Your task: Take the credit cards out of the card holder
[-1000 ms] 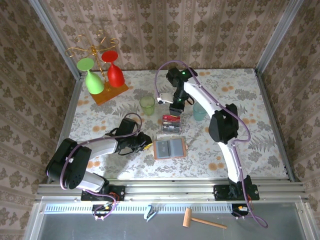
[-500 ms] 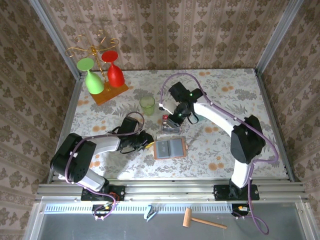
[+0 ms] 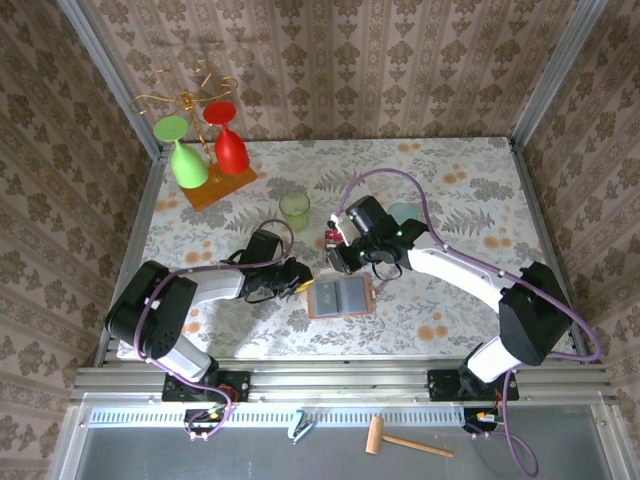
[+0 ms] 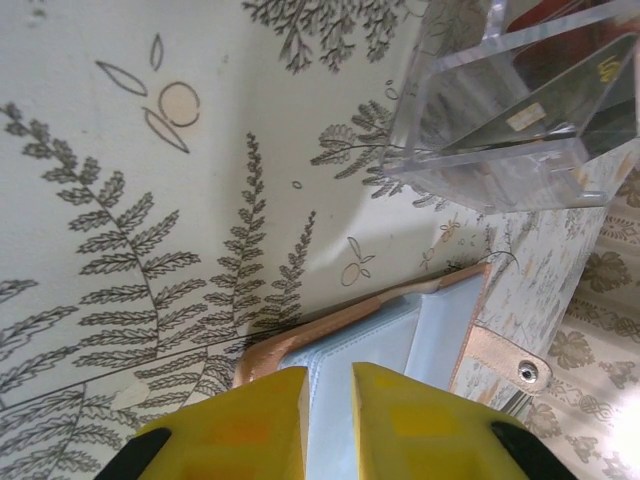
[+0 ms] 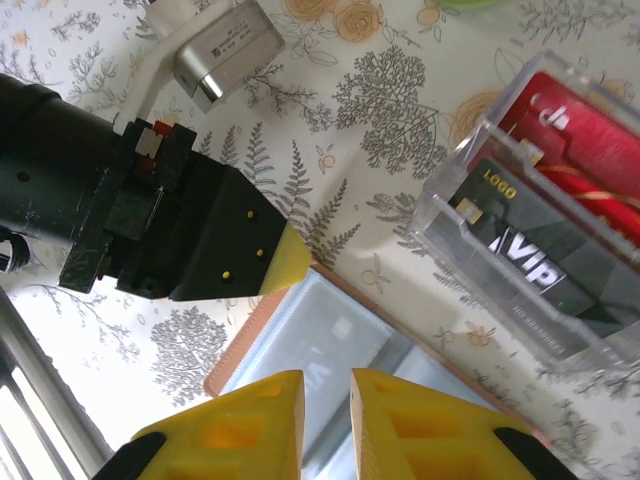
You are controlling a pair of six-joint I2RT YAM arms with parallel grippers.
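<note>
1. The card holder (image 3: pixel 340 298) is hemmed in: the left pincer (image 3: pixel 300 283) sits at its left edge, the right pincer (image 3: pixel 341 265) hangs over its far edge.
2. A clear card stand (image 5: pixel 445 205) blocks the far side, just behind.
3. Bare table (image 3: pixel 420 322) lies open to the right and near side.

Yellow fingers (image 4: pixel 250 420) nearly together above the open card holder (image 4: pixel 400 330), clear stand (image 4: pixel 500 130) beyond.

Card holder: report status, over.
Left pincer, right pincer near shut over open card holder. Red and grey credit cards sit in clear case. Nothing blocking.
</note>
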